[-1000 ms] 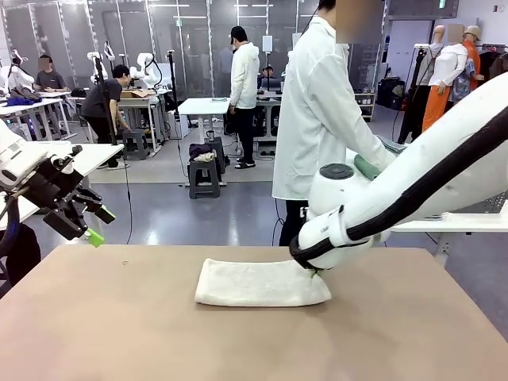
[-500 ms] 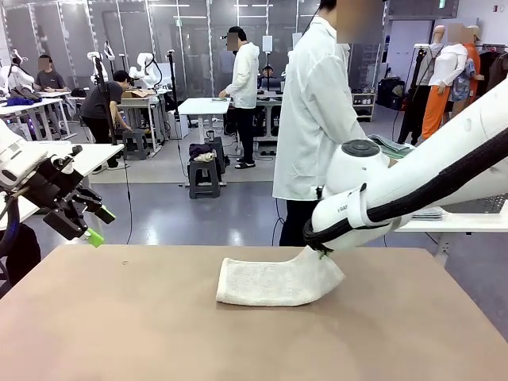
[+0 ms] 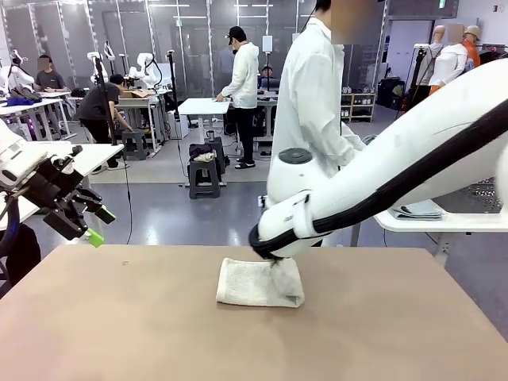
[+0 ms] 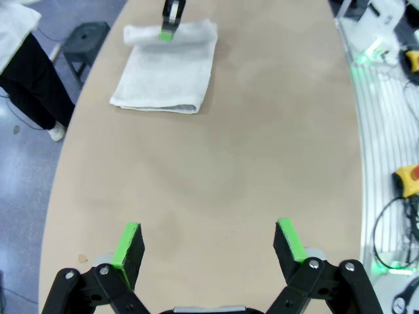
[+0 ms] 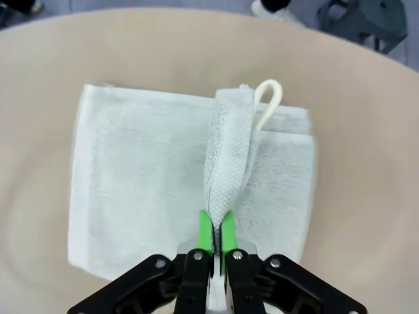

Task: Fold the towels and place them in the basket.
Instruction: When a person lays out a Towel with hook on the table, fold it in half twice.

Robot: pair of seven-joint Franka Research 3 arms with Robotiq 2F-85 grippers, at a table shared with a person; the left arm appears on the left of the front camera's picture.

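— Beige table point(image 3: 119, 317), busy workshop behind. Where's the towel point(image 3: 248, 282)?
— Folded, near the far edge, midway along; the right gripper point(image 5: 215, 237) pinches a raised fold of it.
— And the left gripper point(image 4: 208, 229)?
— Spread wide, empty, by the left edge.

Left hand point(image 4: 208, 229) spread wide, right hand point(image 5: 217, 227) clamped.

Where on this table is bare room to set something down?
Free: the table left of the off-white towel, toward the open left gripper, and the near strip. Crowded: the middle, where the right gripper pinches the towel.
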